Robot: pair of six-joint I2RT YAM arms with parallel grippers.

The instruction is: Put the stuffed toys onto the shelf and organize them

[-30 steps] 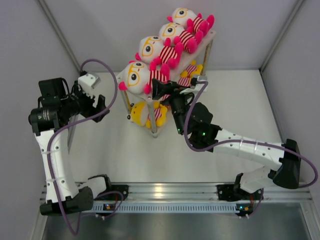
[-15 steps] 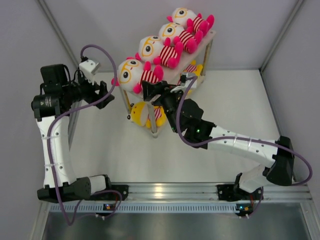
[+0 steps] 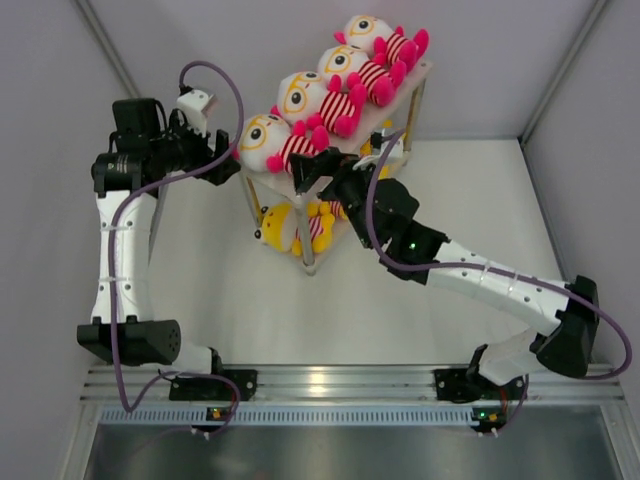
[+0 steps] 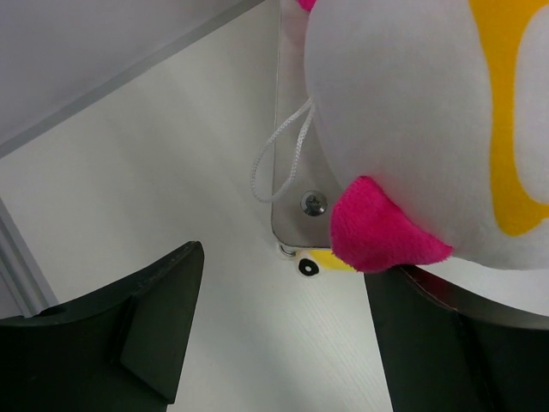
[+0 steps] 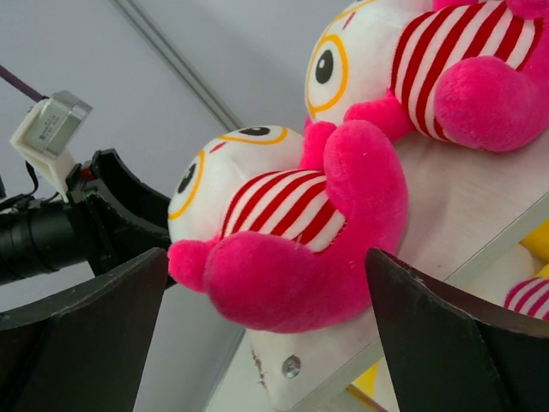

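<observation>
While both my grippers flank the nearest white-headed toy, lying at the near end of the shelf top board, I judge this the straightening step. My left gripper is spread wide beside its head; contact unclear. My right gripper gapes around its pink legs, clamping nothing. Next move: a gentle nudge into line with the three toys behind. Lower tier mostly hidden; yellow toys partly visible, count unclear.

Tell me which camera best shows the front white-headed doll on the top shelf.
Right wrist view: the doll fills it, face, striped shirt and pink limbs. Top external shows the doll small; left wrist catches only part of its head.
</observation>
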